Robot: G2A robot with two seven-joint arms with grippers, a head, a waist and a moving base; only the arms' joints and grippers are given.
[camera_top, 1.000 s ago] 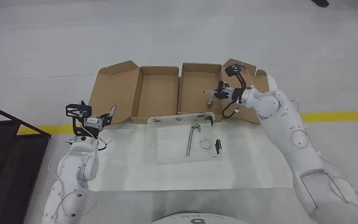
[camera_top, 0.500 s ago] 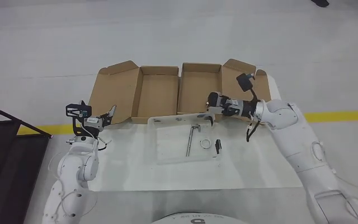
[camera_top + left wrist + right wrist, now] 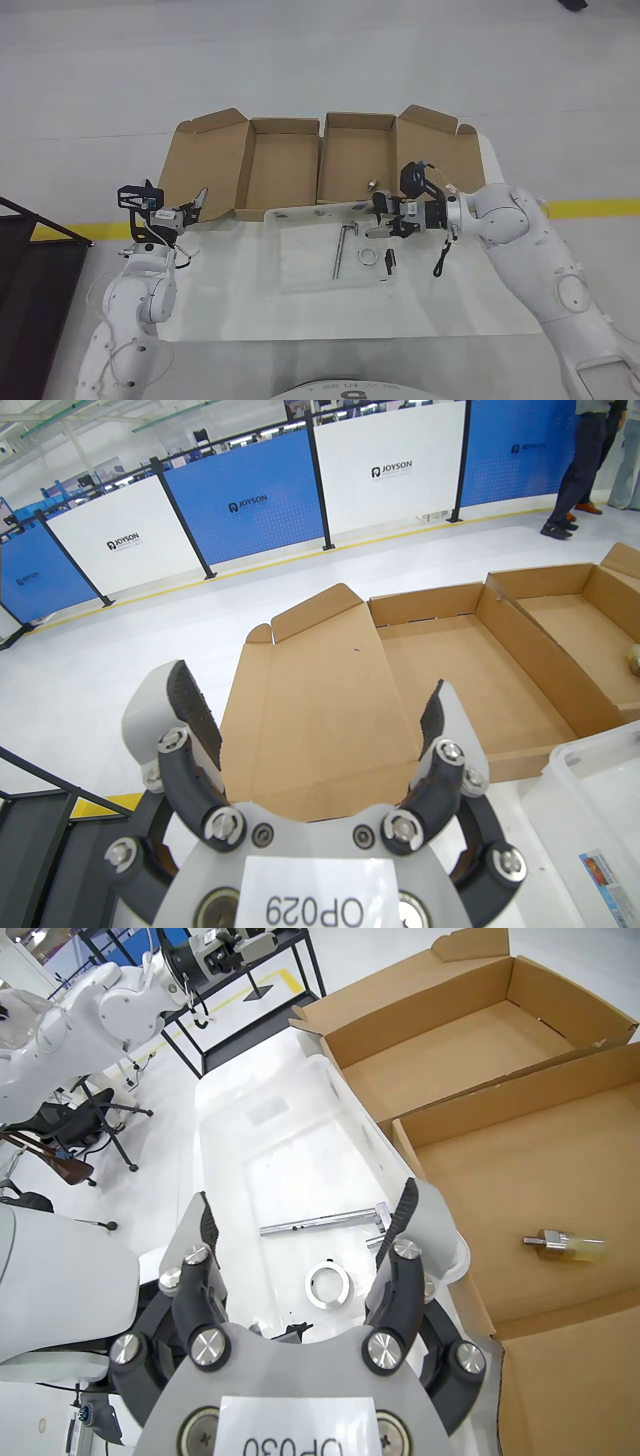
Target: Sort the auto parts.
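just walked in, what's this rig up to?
Two-armed robot sorting auto parts out of a clear tray. The right gripper is open and empty, above the tray end that holds a metal rod, a ring and a small black part. One threaded stud lies in the right-hand box. The left gripper is open too, by the flap of the left-hand box, holding nothing.

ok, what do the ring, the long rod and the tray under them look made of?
Flat silver ring: bright bare metal, steel or aluminium by its glints. Long silver rod with a cross-head: polished metal too, a sharp highlight along it. Shallow clear tray: translucent plastic, probably; the white table shows through.
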